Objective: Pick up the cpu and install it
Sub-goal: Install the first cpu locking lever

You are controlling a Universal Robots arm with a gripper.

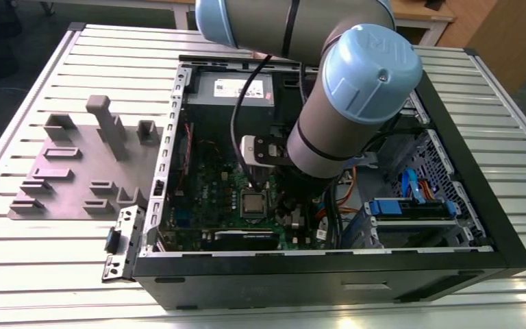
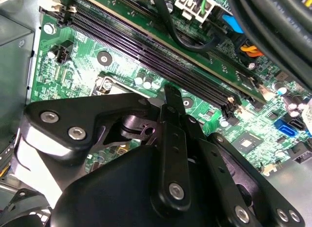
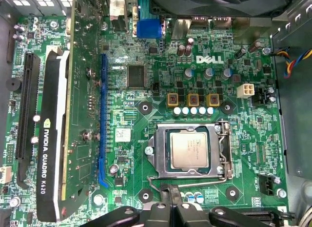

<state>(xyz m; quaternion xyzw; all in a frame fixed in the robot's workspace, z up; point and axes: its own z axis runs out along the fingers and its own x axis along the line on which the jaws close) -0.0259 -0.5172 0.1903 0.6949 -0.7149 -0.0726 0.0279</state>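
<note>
- Cpu (image 3: 191,149) is lying flat in the motherboard's socket frame (image 3: 191,151) in the first wrist view, silvery top up, already seated there and not in my grasp.
- My gripper (image 3: 168,200) is hanging just beside the socket's edge, where the frame's thin lever wire is running; the chip is lying a short way beyond my fingertips and below them, apart from them.
- My fingers (image 2: 171,107) are looking pressed together in the second wrist view, a single dark tip pointing down at the green motherboard (image 2: 122,66), and they are carrying nothing that I can see.
- In the exterior view my gripper (image 1: 259,184) is just to the right of the cpu (image 1: 253,203), inside the open computer case (image 1: 336,264), near the middle of the board.
- The chip is nearly square, so I am judging no long axis matters; the socket frame is running slightly longer from side to side, across my fingertips.
- The graphics card (image 3: 53,139) is standing well to one side of the socket, and the memory slots (image 2: 161,46) are lying on my gripper's side of it, both clear of my tool.
- I am judging the chip as placed, with the frame around it not visibly clamped over its top.
</note>
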